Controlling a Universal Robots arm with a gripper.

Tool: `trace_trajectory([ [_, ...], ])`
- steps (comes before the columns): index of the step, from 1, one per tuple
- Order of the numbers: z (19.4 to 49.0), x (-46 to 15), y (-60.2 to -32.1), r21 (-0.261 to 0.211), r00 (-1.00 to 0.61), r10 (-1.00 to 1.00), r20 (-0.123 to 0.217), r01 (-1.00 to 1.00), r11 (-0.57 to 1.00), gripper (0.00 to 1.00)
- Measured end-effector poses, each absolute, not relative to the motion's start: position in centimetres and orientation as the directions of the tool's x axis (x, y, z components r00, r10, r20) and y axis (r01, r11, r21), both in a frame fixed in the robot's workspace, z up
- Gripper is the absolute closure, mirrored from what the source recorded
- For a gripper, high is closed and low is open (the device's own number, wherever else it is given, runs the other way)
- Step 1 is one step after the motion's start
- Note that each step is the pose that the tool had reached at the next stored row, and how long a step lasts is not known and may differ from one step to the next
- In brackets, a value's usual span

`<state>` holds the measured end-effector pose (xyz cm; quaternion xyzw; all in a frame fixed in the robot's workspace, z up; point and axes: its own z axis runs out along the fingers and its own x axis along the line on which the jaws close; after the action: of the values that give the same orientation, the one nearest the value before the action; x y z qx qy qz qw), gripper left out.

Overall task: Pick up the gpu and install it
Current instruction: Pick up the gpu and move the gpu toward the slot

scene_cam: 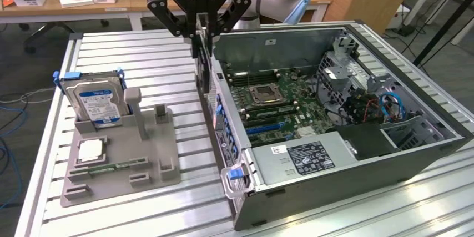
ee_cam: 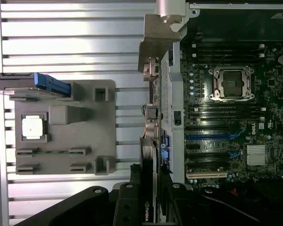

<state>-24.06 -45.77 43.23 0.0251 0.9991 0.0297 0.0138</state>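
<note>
The black gripper hangs over the slatted aluminium tabletop, its jaws pinching the gpu, a thin flat dark expansion card with a silver metal bracket at its far end. The card hangs edge-on, off the tabletop, in line with the wall of the open dark-grey computer case that is on the exterior view's left. It is between the green motherboard and a grey moulded holder tray.

That tray is close beside the case and carries an upright silver hard drive with a blue-white label, a square silver processor chip and a narrow green memory stick. Inside the case are an empty processor socket, a silver labelled power-supply box and blue cables.

The card's faces cannot be seen, and its lower end blends into the case wall, so I cannot tell whether it touches the wall. The arm above the gripper is cut off.
</note>
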Motion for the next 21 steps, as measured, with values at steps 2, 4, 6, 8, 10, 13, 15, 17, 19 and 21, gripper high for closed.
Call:
trace_trajectory([
  [2,43.2,-23.9,-45.8,0.06,-0.998,0.051,-0.026,0.049,0.997,0.74],
  [4,43.2,-23.8,-45.8,0.06,-0.998,0.051,-0.026,0.049,0.997,0.74],
  [6,43.2,-23.6,-45.8,0.06,-0.998,0.051,-0.026,0.049,0.997,0.74],
  [8,43.2,-23.5,-45.8,0.06,-0.998,0.051,-0.026,0.049,0.997,0.74],
  [10,43.2,-23.3,-45.8,0.06,-0.998,0.051,-0.026,0.049,0.997,0.74],
  [13,43.2,-23.1,-45.8,0.06,-0.998,0.051,-0.026,0.049,0.997,0.74],
  [15,43.2,-23.0,-45.8,0.06,-0.998,0.051,-0.026,0.049,0.997,0.74],
  [17,43.2,-23.0,-45.8,0.06,-0.998,0.051,-0.026,0.049,0.997,0.74],
  [19,43.2,-23.0,-45.8,0.06,-0.998,0.051,-0.026,0.049,0.997,0.74],
  [21,43.2,-22.9,-45.8,0.06,-0.998,0.051,-0.026,0.049,0.997,0.74],
])
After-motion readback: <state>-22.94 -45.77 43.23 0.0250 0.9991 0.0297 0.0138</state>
